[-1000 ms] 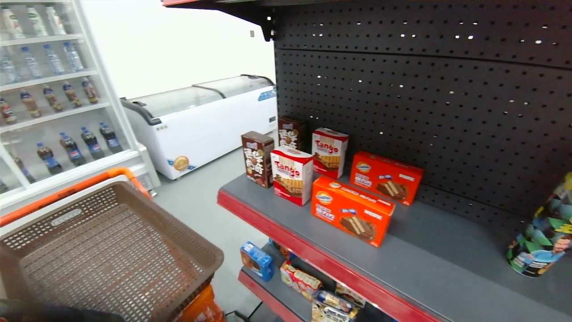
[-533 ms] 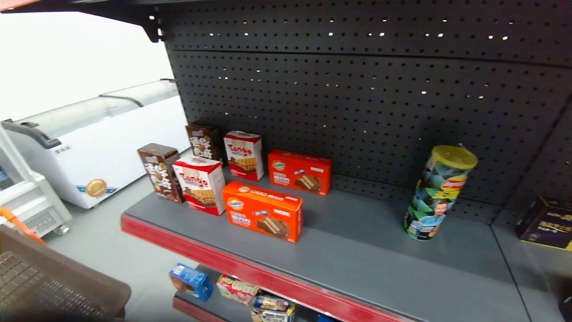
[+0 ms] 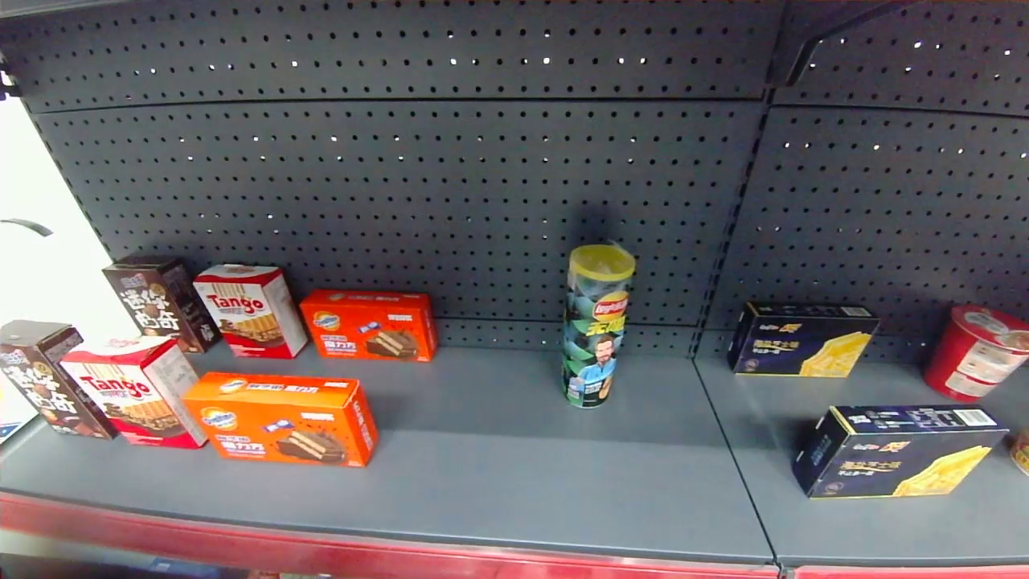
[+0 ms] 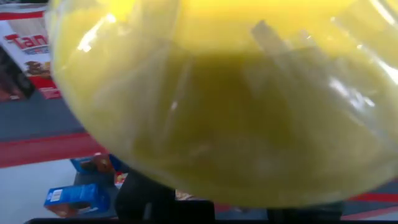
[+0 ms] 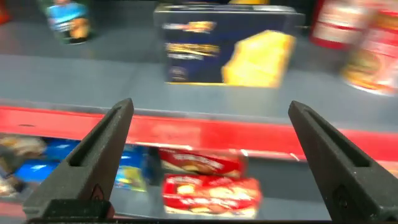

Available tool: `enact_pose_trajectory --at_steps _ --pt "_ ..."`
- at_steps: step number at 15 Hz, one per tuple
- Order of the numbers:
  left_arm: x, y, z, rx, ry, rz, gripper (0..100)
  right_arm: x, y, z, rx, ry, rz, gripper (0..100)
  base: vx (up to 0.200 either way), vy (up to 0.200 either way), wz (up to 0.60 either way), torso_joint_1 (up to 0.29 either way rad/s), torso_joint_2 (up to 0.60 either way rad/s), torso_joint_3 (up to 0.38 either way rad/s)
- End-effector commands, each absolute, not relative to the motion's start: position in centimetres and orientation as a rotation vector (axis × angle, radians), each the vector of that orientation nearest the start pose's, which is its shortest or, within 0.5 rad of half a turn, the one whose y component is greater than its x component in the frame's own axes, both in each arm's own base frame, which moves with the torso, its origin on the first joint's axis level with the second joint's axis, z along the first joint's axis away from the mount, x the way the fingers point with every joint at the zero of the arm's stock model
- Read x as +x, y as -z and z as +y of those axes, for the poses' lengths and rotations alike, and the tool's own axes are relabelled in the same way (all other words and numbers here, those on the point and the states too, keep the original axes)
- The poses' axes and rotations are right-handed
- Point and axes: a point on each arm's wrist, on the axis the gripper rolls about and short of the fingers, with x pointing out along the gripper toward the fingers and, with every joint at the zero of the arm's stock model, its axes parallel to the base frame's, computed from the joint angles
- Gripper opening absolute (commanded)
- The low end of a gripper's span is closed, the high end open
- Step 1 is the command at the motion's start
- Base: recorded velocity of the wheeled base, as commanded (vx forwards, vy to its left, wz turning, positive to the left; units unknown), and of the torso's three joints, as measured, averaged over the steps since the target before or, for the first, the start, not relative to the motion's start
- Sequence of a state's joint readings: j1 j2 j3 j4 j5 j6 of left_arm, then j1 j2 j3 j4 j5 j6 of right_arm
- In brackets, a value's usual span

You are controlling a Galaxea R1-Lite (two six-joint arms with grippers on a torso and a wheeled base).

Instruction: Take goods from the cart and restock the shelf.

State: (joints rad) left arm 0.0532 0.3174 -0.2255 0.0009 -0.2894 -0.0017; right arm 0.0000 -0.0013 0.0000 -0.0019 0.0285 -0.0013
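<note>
The left gripper [image 4: 217,211] carries a yellow-lidded can [image 4: 217,93] close to its camera, off the shelf [image 3: 514,474] and out by its red front edge. We judge it clamped on the body. Expect a light, stiff but crushable tube with a slick wrap — hold mid-body, moderately. Landmark: the standing can [image 3: 599,326]. Orange boxes [image 3: 281,418] sit left of it, with bare shelf between and in front. Dark boxes [image 3: 892,450] sit to its right. The right gripper [image 5: 211,109] has its fingers [image 5: 93,162] spread wide — empty.

Shop, pegboard shelf [image 3: 498,458], rows of boxed snacks [image 3: 281,418]
</note>
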Motion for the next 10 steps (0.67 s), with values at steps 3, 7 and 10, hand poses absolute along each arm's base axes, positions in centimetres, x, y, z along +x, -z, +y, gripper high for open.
enact_pose_trajectory --at_steps 3,7,10 --pt "-0.2 -14.21 -0.65 -0.038 0.233 0.101 0 -2.28 -7.58 0.07 -0.002 -0.029 -0.003 100 0.0 0.0 0.0 0.0 0.0 0.0" --pt "-0.22 -14.21 -0.65 -0.04 0.233 0.1 0 -2.28 -7.58 0.07 -0.002 -0.029 -0.003 100 0.0 0.0 -0.15 -0.001 0.0 0.001" --pt "-0.36 -14.17 -0.66 -0.038 0.234 0.091 0 -2.28 -7.58 0.07 -0.002 -0.029 -0.003 100 0.0 0.0 0.0 0.0 0.0 0.0"
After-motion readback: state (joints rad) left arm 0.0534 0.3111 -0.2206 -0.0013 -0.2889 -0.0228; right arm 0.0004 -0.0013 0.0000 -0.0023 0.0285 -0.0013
